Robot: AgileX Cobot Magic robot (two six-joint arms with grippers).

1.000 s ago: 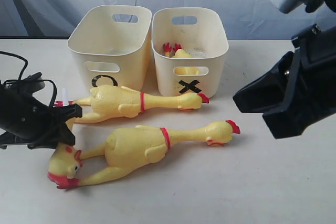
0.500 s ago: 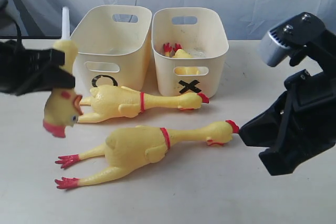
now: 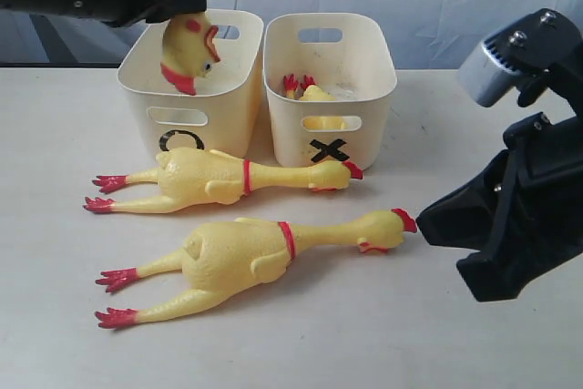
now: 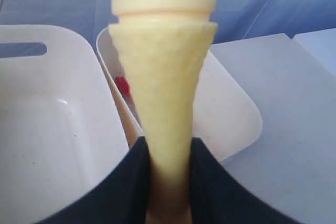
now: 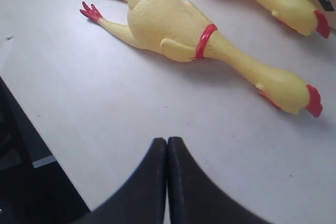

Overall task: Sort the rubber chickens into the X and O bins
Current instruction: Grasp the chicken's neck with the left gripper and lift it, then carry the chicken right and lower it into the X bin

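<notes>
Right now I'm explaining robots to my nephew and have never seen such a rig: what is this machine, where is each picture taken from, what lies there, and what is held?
It is a robot with two black arms, each ending in a two-fingered gripper. The wide picture comes from a camera off the arms, the other two from a camera on each wrist. On the pale table stand a cream plastic tub marked O and a matching tub marked X, which has a yellow rubber chicken inside. Two long yellow rubber chickens lie in front. The left gripper holds a smaller yellow rubber chicken by its neck over the O tub. The right gripper is shut and empty.
</notes>
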